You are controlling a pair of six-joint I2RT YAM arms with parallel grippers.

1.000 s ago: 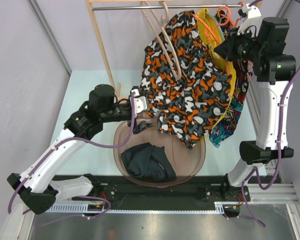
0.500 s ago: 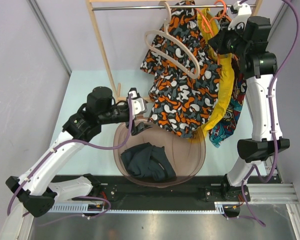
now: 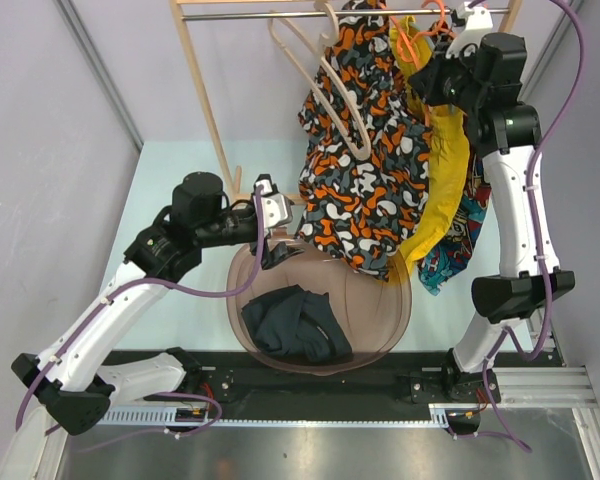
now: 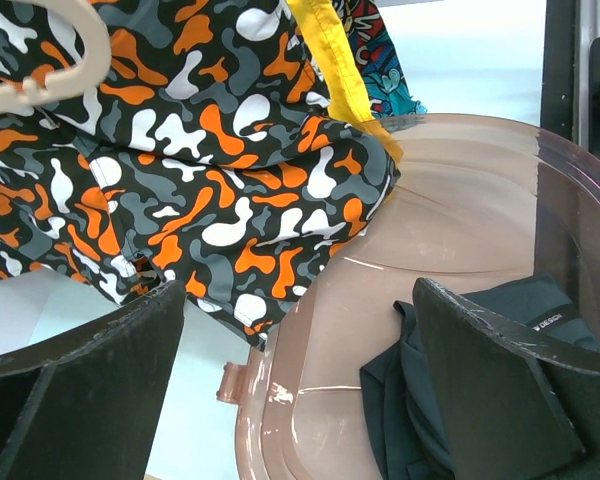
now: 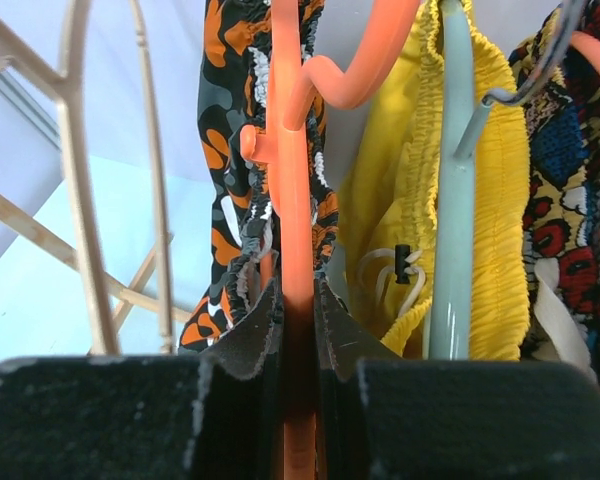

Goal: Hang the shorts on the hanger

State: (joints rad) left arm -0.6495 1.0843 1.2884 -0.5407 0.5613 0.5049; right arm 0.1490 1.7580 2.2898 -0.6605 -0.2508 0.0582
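Note:
The camouflage-print shorts (image 3: pixel 365 160) hang from the thin orange hanger (image 3: pixel 412 40) just below the rail, their lower edge over the bin's back rim. My right gripper (image 3: pixel 435 78) is up by the rail, shut on the hanger's stem. In the right wrist view the gripper (image 5: pixel 297 300) pinches the hanger (image 5: pixel 293 190), with the shorts' waistband (image 5: pixel 230 150) bunched on its left. My left gripper (image 3: pixel 283 242) is open beside the shorts' lower left. In the left wrist view the gripper (image 4: pixel 298 295) holds nothing and the shorts (image 4: pixel 230 180) hang ahead.
A beige hanger (image 3: pixel 325 85) hangs on the rail (image 3: pixel 260 14) of the wooden rack (image 3: pixel 205 100), left of the shorts. Yellow shorts (image 3: pixel 445 170) and a red-blue patterned garment (image 3: pixel 460 240) hang on the right. A brown translucent bin (image 3: pixel 380 320) holds a dark garment (image 3: pixel 295 325).
My right arm has moved the hanger and shorts sideways toward the rail. The shorts have swung in and now hang narrower. The left arm has barely moved.

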